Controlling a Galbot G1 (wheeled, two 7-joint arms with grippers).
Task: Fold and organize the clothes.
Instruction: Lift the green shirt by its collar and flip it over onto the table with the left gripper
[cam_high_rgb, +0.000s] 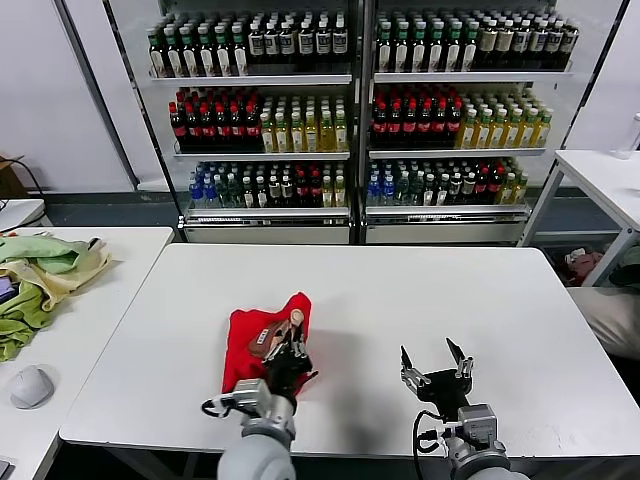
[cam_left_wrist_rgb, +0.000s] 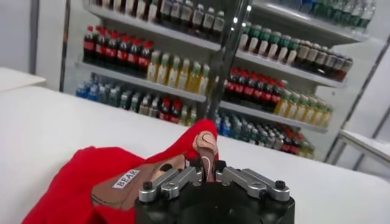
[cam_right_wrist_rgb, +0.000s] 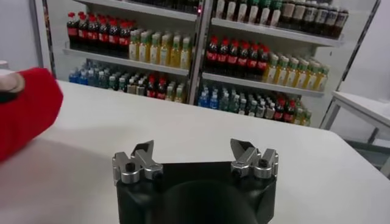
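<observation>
A bright red T-shirt (cam_high_rgb: 243, 340) with a brown bear print hangs from my left gripper above the white table (cam_high_rgb: 400, 300), left of centre. My left gripper (cam_high_rgb: 290, 340) is shut on a fold of the printed fabric and holds it raised. In the left wrist view the jaws pinch the brown print of the T-shirt (cam_left_wrist_rgb: 73, 182) at the gripper (cam_left_wrist_rgb: 207, 169). My right gripper (cam_high_rgb: 436, 362) is open and empty over bare table near the front edge, to the right of the shirt. In the right wrist view the gripper (cam_right_wrist_rgb: 194, 159) is open and the T-shirt (cam_right_wrist_rgb: 27, 112) shows close up at the left edge.
A heap of pale green and yellow cloths (cam_high_rgb: 35, 280) lies on a side table at left, with a grey mouse (cam_high_rgb: 30, 385) near it. Drink coolers (cam_high_rgb: 355, 120) stand behind the table. Another white table (cam_high_rgb: 600, 180) is at the right.
</observation>
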